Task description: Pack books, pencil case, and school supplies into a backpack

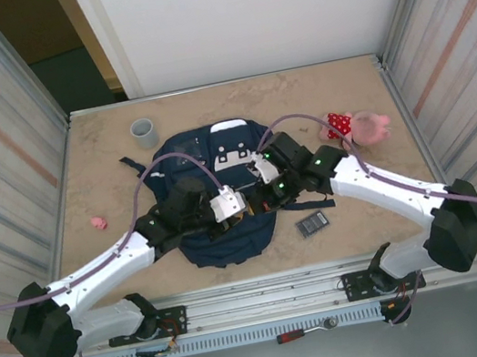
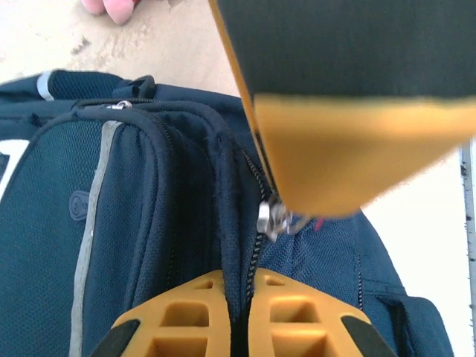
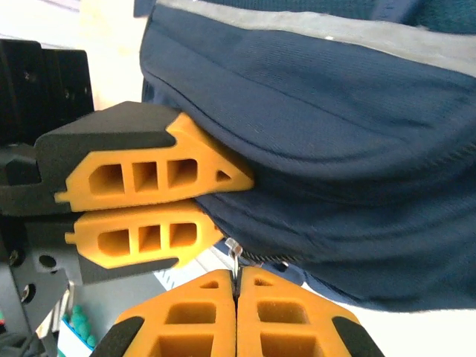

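The navy backpack (image 1: pixel 208 161) lies flat in the middle of the table, and both grippers meet over it. My left gripper (image 1: pixel 243 213) (image 2: pixel 239 286) is shut on a fold of backpack fabric (image 2: pixel 230 223) beside the zipper. My right gripper (image 1: pixel 261 202) (image 3: pixel 236 279) is shut on the metal zipper pull (image 3: pixel 234 249) (image 2: pixel 274 218). The left gripper's orange fingers (image 3: pixel 149 175) sit just beside it, pinching the cloth. A dark grey, grid-faced school supply (image 1: pixel 312 223) lies on the table right of the backpack. The books and pencil case are hidden.
A grey cup (image 1: pixel 144 132) stands at the back left. A pink and red plush toy (image 1: pixel 359 125) lies at the back right. A small pink object (image 1: pixel 98 223) rests at the left. Metal walls close in both sides, and a rail with tools (image 1: pixel 307 330) runs along the front.
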